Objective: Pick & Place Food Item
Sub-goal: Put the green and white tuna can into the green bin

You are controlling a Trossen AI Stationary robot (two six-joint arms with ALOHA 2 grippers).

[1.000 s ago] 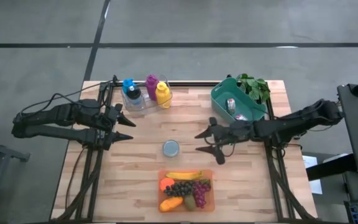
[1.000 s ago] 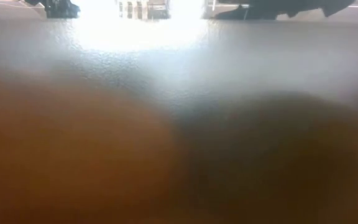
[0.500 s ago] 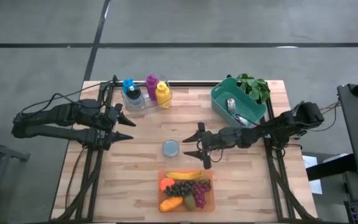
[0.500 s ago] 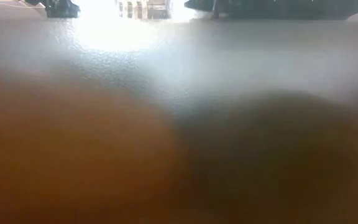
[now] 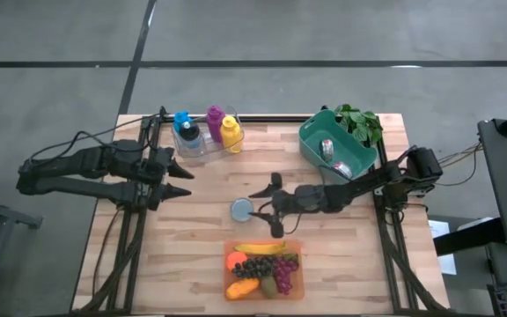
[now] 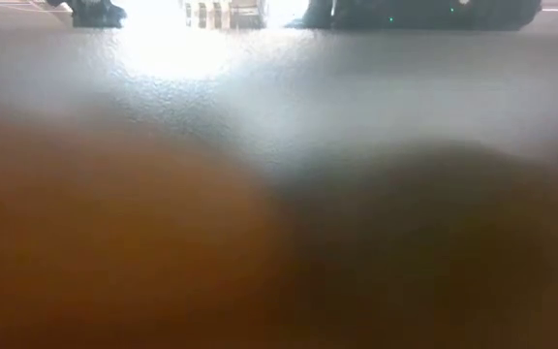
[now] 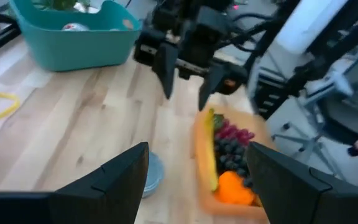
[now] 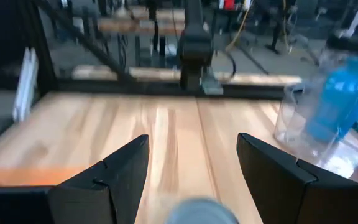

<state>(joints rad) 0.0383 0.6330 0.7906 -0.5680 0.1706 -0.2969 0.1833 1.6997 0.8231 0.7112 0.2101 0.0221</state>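
Note:
An orange tray (image 5: 294, 283) near the table's near edge holds a banana (image 5: 260, 248), an orange, dark grapes (image 5: 264, 267) and other fruit; it also shows in the left wrist view as tray (image 7: 202, 163). A small grey round dish (image 5: 242, 210) lies flat on the wood, far of the tray. My right gripper (image 5: 264, 212) is open, level just right of the dish, whose rim shows low between the fingers as dish (image 8: 194, 213). My left gripper (image 5: 181, 181) waits open over the table's left part.
A teal bin (image 5: 337, 145) with cans and a green plant (image 5: 360, 123) stand at the far right. A clear holder with blue, purple and yellow bottles (image 5: 206, 130) stands far centre. In the low view, blurred orange and dark shapes up close fill most of the picture.
My right arm has stretched toward the table's left and slightly toward the near edge, going from beside the teal bin to just right of the grey dish. Its fingers have stayed open. The dish and the fruit tray have not moved.

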